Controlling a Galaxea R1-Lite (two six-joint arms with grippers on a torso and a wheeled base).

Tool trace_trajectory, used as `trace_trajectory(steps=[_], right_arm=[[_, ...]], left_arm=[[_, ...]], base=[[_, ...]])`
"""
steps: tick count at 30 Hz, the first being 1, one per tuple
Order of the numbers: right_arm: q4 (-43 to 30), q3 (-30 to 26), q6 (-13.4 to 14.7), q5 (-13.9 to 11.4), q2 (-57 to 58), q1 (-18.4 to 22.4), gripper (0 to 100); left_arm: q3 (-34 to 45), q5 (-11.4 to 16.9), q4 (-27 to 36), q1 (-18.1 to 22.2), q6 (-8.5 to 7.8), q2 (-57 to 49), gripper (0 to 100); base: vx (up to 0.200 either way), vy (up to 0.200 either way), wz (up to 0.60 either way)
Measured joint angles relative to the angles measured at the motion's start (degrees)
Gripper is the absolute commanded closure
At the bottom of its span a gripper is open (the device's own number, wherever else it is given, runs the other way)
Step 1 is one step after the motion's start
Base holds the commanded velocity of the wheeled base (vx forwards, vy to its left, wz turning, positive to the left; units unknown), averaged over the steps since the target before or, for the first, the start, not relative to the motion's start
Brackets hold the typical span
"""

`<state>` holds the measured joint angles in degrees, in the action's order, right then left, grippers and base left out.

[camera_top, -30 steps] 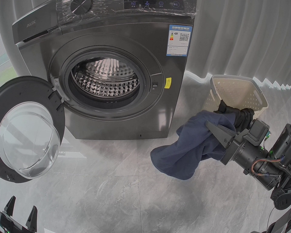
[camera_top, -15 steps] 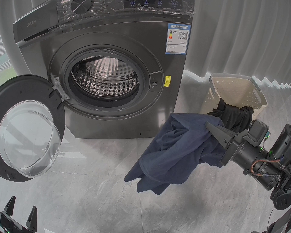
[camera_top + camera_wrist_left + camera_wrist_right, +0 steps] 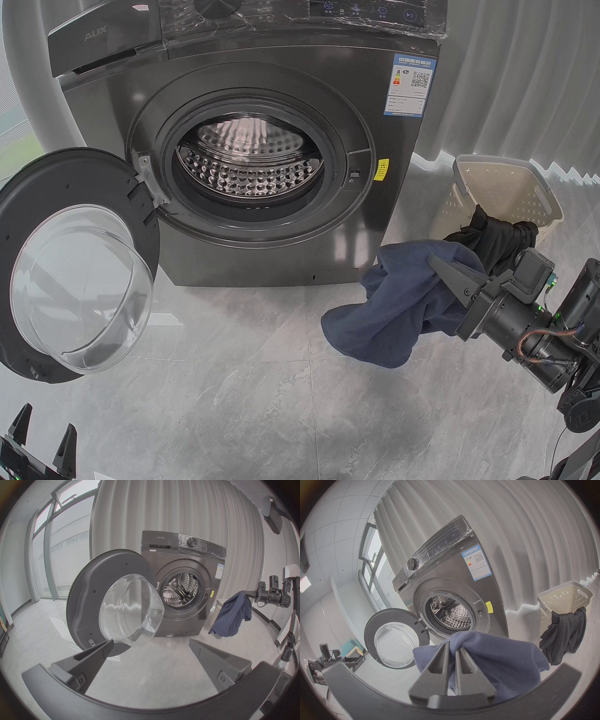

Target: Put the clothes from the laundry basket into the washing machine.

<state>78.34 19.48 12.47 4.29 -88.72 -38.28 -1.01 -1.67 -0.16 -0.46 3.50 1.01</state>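
A dark blue garment (image 3: pixel 400 303) hangs in the air from my right gripper (image 3: pixel 437 261), which is shut on its top edge, in front of the beige laundry basket (image 3: pixel 506 181). The pinched fold shows in the right wrist view, blue garment (image 3: pixel 493 658) draped over my right gripper (image 3: pixel 453 647). A black garment (image 3: pixel 497 237) spills over the basket's front rim. The grey washing machine (image 3: pixel 250 81) stands to the left with its drum (image 3: pixel 250 159) exposed and its door (image 3: pixel 75 262) swung wide. My left gripper (image 3: pixel 40 431) sits low at the near left, open and holding nothing.
White curtains (image 3: pixel 525 75) hang behind the basket and machine. Grey tiled floor (image 3: pixel 250 387) spreads between me and the machine. The open door juts out over the floor on the left.
The head camera has shifted, so the machine sits further right in the picture. The blue garment swung out to the left half a second ago and has swung back under my right gripper.
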Motion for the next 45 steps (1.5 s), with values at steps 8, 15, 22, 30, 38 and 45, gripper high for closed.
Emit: trace_trajectory(steps=[8, 15, 22, 30, 38, 45], right_arm=[[-0.93, -0.13, 1.46, 2.00, 2.29, 0.30, 100], [-2.46, -4.82, 2.55, 0.38, 4.61, 2.18, 100], [-2.50, -6.36, 4.00, -2.16, 6.29, 4.51, 100], [-2.61, -4.92, 2.63, -4.58, 6.56, 5.53, 100], [-2.68, -4.50, 2.28, -5.88, 6.17, 5.18, 100], [-2.49, -4.46, -0.32, -6.72, 5.73, 4.27, 100]], left_arm=[[0.00, 0.01, 0.00, 0.02, 0.00, 0.00, 0], [0.00, 0.04, 0.00, 0.02, 0.00, 0.00, 0], [0.00, 0.04, 0.02, 0.02, 0.00, 0.00, 0], [0.00, 0.01, 0.00, 0.02, 0.00, 0.00, 0], [0.00, 0.04, 0.02, 0.02, 0.00, 0.00, 0], [0.00, 0.04, 0.00, 0.02, 0.00, 0.00, 0]], base=[[0.000, 0.000, 0.00], [0.000, 0.000, 0.00], [0.114, 0.000, 0.00], [0.050, 0.000, 0.00], [0.000, 0.125, 0.00], [0.000, 0.200, 0.00]])
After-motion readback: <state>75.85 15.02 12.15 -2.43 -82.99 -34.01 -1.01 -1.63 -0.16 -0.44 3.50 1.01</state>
